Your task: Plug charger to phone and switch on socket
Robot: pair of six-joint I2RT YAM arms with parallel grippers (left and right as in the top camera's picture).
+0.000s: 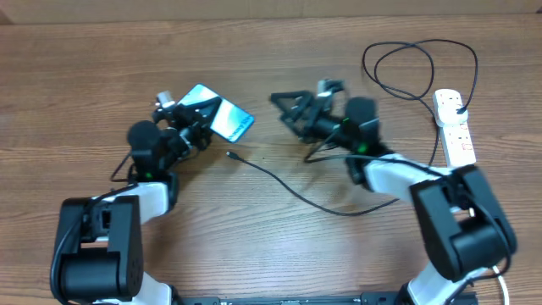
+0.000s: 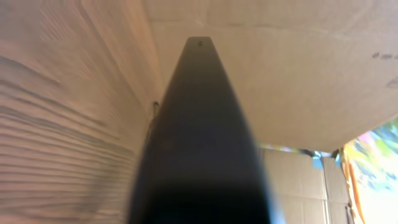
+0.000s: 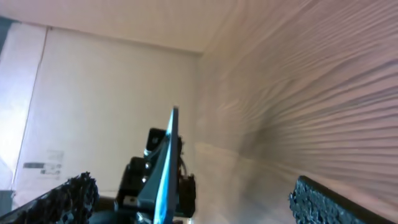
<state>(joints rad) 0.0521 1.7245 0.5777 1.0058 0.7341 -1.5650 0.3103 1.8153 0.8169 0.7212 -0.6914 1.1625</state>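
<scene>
The left hand [image 1: 201, 114] sits at about 10 o'clock on the worktop [image 1: 102, 76] and grips the phone [image 1: 229, 121] by one end. The light blue screen faces up and sticks out toward 3 o'clock. In the left wrist view the phone's dark edge [image 2: 199, 143] fills the middle of the picture, and the fingers themselves are out of sight.

The right hand [image 1: 286, 114] is just past the centre, toward 1 o'clock. It points at the phone across a gap, and its jaws are wide apart with nothing between them. Its own camera shows the two rough black pads [image 3: 68, 194] at opposite lower corners. The phone stands edge-on between them, farther off, as a thin blue sliver.

The charger [image 1: 288, 188] lies on the wood, with its small connector end loose near the centre (close below the phone, not touching it). The cable curves toward 5 o'clock, passes under the right arm and loops up around 1 o'clock. It ends at a white plug on the far end of the socket [image 1: 457, 140]. The socket lies at 3 o'clock, well apart from both hands; its switch position is too small to read.
</scene>
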